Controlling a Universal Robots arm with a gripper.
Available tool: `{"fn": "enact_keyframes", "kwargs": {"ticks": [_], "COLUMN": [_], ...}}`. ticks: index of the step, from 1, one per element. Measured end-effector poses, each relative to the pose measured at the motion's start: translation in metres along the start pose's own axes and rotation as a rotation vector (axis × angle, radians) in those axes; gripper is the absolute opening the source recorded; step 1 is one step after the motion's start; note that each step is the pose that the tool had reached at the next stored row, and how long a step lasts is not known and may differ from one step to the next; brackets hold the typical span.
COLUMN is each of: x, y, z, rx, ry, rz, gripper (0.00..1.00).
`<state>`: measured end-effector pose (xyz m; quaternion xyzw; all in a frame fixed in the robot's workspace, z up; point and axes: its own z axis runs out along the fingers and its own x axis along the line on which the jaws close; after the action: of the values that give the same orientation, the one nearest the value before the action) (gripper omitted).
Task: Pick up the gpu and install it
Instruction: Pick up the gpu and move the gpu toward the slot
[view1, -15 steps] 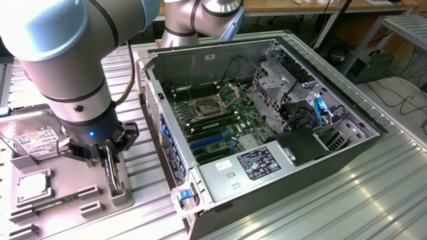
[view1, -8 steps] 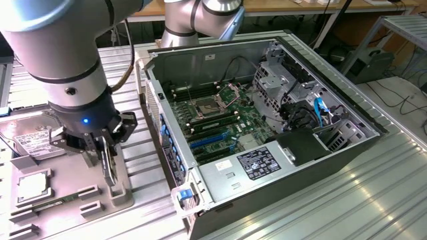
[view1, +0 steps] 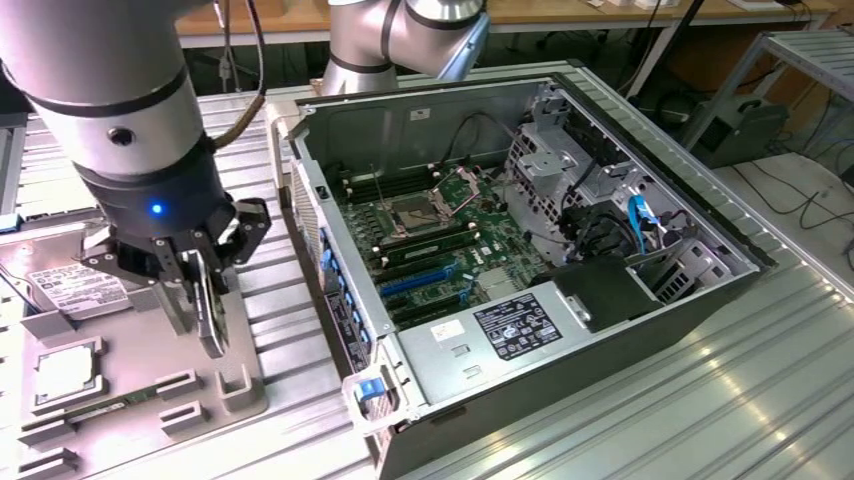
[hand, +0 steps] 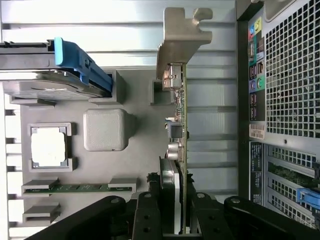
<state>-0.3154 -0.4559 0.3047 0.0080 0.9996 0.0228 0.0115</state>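
You've got a gpu (hand: 183, 120) that's a green circuit board with a dull, bare silver metal bracket (hand: 182, 35), and the gripper (hand: 177, 200) on it looks matt black, plastic or coated metal, can't tell which. The tray (hand: 135, 165) reads as matt grey plastic with a slightly grainy finish, and the processor chip (hand: 47, 146) sitting in it has a smooth satin metal lid. Your case (view1: 400, 130) is plain unpainted sheet metal inside and black outside, on a ribbed, lightly shiny metal table (view1: 721, 390).
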Motion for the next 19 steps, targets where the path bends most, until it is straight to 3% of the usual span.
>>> {"fn": "enact_keyframes", "kwargs": {"ticks": [5,19], "x": [-0.001,-0.001], "y": [0.0011,0.0029], "z": [-0.0237,-0.0627], "rx": [0.0000,0.0000], "ry": [0.0000,0.0000], "rz": [0.000,0.000], "gripper": [0.28,0.28]}}
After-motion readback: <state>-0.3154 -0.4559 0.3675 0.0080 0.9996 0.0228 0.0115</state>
